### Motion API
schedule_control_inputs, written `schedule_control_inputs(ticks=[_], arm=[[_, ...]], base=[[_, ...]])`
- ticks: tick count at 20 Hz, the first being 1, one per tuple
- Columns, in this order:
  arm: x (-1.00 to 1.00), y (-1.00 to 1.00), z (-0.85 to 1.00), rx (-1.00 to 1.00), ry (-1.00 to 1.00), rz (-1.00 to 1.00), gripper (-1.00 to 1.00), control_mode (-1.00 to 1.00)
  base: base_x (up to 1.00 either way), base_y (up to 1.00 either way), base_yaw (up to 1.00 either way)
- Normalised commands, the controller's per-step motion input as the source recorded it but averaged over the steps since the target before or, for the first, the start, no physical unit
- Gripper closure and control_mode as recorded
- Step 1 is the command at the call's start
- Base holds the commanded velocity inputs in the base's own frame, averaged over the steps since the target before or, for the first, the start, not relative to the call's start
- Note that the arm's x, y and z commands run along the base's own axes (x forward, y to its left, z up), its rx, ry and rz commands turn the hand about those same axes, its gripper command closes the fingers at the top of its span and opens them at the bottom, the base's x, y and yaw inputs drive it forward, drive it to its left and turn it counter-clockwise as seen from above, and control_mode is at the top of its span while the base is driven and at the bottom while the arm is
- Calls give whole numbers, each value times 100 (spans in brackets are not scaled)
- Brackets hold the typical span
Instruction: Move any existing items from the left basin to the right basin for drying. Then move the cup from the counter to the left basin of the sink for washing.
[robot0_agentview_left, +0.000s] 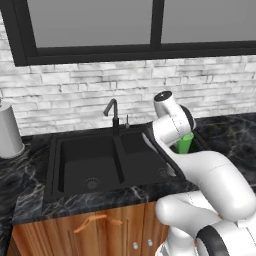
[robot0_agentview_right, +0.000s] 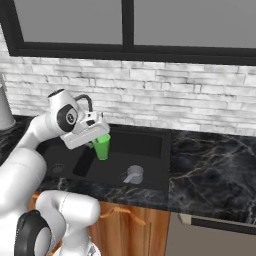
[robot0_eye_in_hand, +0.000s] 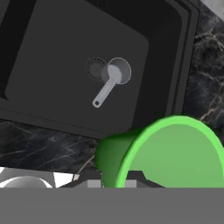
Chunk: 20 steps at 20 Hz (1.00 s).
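- One green cup (robot0_agentview_right: 102, 146) hangs in the air, gripped at its rim by the closed jaws of the gripper (robot0_agentview_right: 98, 138), above the sink (robot0_agentview_right: 150, 145).
- In the right base view it sits over the middle of the sink, near the divider.
- The right basin (robot0_eye_in_hand: 65, 57) holds a small grey measuring scoop (robot0_eye_in_hand: 114, 76) beside the drain.
- The left basin (robot0_agentview_left: 87, 162) lies bare beside the faucet (robot0_agentview_left: 113, 116).
- Black marble tabletop (robot0_agentview_right: 215, 170) surrounds the sink.
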Motion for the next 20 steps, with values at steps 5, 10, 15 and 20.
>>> schedule_control_inputs(ticks=[5, 10, 15, 20], arm=[[1, 4, -4, 0, 0, 1, 100, -100], [9, 23, -3, 0, 0, 20, 100, -100], [0, 59, -2, 0, 0, 39, 100, -100], [0, 81, -13, 0, 2, 44, 100, -100]], base=[[0, 0, 0], [0, 0, 0], [0, 0, 0], [0, 0, 0]])
